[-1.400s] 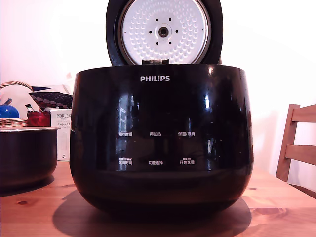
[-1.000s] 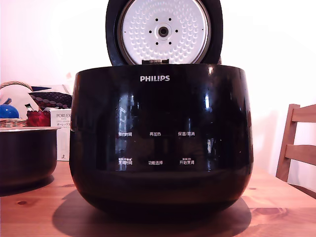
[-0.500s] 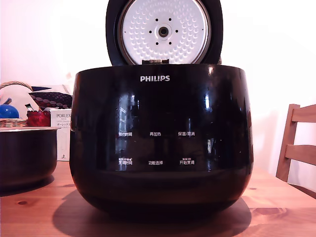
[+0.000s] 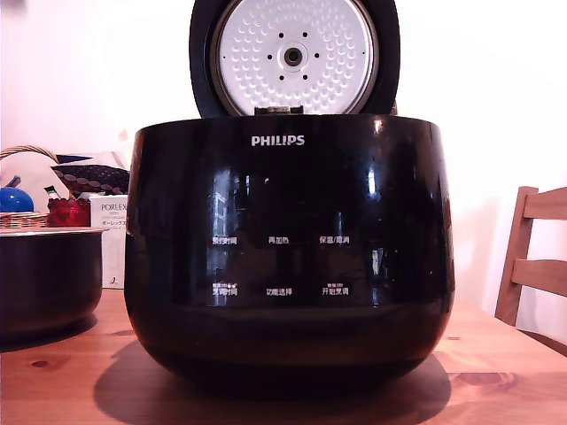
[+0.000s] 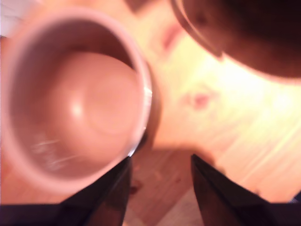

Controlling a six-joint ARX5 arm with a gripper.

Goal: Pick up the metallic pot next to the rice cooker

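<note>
Dark-walled, the metallic pot sits beside the rice cooker, and the spread, empty gripper risks skidding off its rim.

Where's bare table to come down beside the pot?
Bare wooden table lies between the round dark metallic pot and the glossy black rice cooker, under the open gripper. Crowded behind the pot: woven wicker basket, white box.
</note>
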